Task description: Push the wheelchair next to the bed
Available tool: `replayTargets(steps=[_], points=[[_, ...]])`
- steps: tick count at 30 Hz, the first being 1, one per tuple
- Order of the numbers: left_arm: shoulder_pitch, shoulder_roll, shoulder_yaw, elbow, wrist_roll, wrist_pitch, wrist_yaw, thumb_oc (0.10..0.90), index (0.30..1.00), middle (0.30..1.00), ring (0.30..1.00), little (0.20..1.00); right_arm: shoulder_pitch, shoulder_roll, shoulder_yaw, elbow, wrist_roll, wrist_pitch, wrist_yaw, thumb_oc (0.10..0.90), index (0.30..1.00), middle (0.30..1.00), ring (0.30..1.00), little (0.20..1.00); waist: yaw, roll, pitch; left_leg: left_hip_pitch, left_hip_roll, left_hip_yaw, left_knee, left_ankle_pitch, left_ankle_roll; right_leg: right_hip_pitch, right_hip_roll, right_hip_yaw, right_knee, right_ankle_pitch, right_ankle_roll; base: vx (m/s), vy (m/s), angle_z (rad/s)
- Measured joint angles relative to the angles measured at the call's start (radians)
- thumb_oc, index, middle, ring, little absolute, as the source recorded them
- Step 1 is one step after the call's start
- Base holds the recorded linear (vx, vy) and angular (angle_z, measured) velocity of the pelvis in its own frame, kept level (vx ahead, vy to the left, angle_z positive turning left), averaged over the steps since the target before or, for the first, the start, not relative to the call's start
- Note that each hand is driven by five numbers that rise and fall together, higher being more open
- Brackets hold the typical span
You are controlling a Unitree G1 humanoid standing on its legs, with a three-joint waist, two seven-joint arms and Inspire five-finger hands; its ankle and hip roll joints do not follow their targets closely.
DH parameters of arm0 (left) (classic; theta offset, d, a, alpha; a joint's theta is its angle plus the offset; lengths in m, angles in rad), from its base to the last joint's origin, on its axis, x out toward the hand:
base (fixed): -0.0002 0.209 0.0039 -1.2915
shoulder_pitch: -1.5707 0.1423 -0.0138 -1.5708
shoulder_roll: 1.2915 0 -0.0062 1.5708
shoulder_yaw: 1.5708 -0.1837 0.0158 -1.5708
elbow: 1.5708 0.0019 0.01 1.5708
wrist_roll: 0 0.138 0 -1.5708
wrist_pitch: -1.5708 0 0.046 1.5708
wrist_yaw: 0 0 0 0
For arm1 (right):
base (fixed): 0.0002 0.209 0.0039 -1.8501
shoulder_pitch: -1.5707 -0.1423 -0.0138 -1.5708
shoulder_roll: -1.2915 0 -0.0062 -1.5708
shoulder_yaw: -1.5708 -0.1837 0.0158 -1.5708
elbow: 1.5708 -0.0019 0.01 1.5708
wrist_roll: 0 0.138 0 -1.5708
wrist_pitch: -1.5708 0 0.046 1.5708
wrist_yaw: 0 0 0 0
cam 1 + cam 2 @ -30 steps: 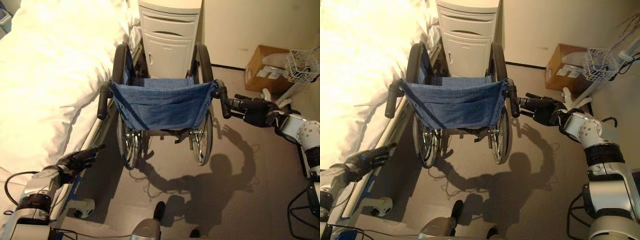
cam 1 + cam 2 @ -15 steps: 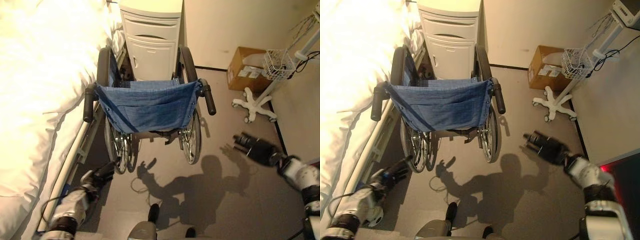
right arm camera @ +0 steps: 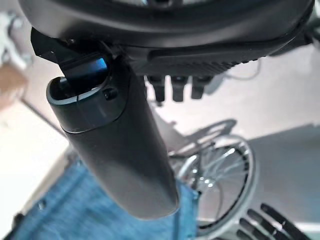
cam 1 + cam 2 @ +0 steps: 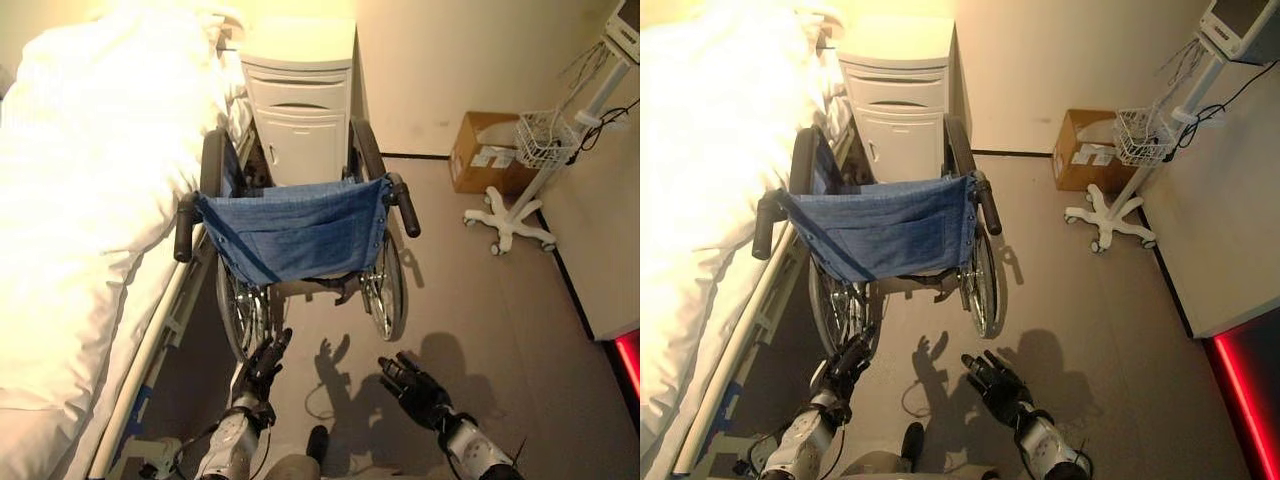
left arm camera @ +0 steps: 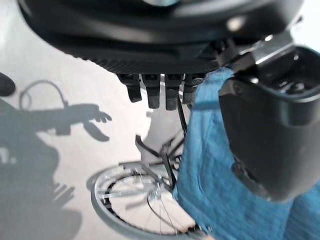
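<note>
Grey floor (image 4: pixel 480 300) under wheelchair (image 4: pixel 295 235) beside bed (image 4: pixel 90 220) (left hand (image 4: pixel 262 368), right hand (image 4: pixel 412 388) spread, empty).

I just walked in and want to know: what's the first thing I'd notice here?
The wheelchair with its blue cloth back, parked right beside the big white bed, facing a pale cabinet. Below it, both dark robot hands hang low with straight fingers, the left hand and the right hand, touching nothing.

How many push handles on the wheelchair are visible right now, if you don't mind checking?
2. The left push handle sits on the bed side of the blue backrest; the right push handle is on the open-floor side. Neither hand holds one.
</note>
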Motion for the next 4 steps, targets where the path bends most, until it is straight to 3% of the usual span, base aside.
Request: replayTargets(steps=[4], points=[[0.059,-0.012,-0.056,0.011,0.0,-0.007,-0.007,0.8,0.9,0.9,0.9,0.9,0.048,0.004,0.032,-0.001,-0.086,-0.045,0.0,0.8,0.9,0.9,0.9,0.9,-0.006,-0.002,-0.023,-0.003,-0.003,0.0,0.0,0.0,0.007,-0.003,-0.002,0.0,0.0,-0.004,-0.002,-0.04,0.069,0.01]])
